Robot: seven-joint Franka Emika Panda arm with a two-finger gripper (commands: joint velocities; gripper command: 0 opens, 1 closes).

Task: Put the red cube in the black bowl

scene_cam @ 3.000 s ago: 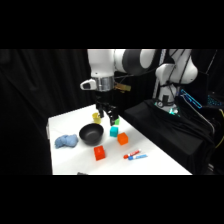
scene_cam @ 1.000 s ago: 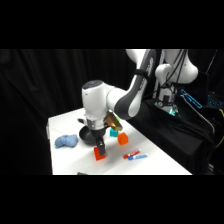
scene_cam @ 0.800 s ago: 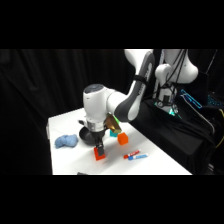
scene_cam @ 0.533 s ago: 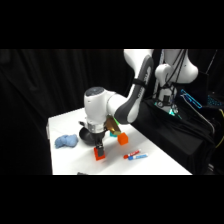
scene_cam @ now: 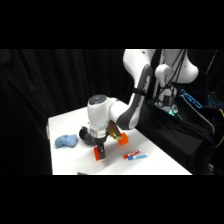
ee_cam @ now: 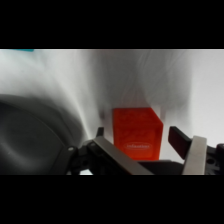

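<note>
The red cube (scene_cam: 100, 154) stands on the white table (scene_cam: 65, 162). My gripper (scene_cam: 100, 149) has come down onto it from above. In the wrist view the red cube (ee_cam: 137, 132) sits between the two fingers of the gripper (ee_cam: 139, 136), which is open, with a small gap on each side. The right fingertip is nearer the cube than the left one. The black bowl (scene_cam: 85, 135) lies just behind and left of the cube, partly hidden by the arm. It fills the wrist view's left side as a dark curve (ee_cam: 30, 137).
A soft blue cloth lump (scene_cam: 66, 142) lies left of the bowl. A paler orange cube (scene_cam: 121, 139) sits right of the gripper, and two markers, one red and one blue, lie in front of it. The table runs on below the red cube, out of the picture.
Three seconds ago the gripper hung high over the bowl. It has since come down and forward over the red cube, and in the last second it has still been coming down.
</note>
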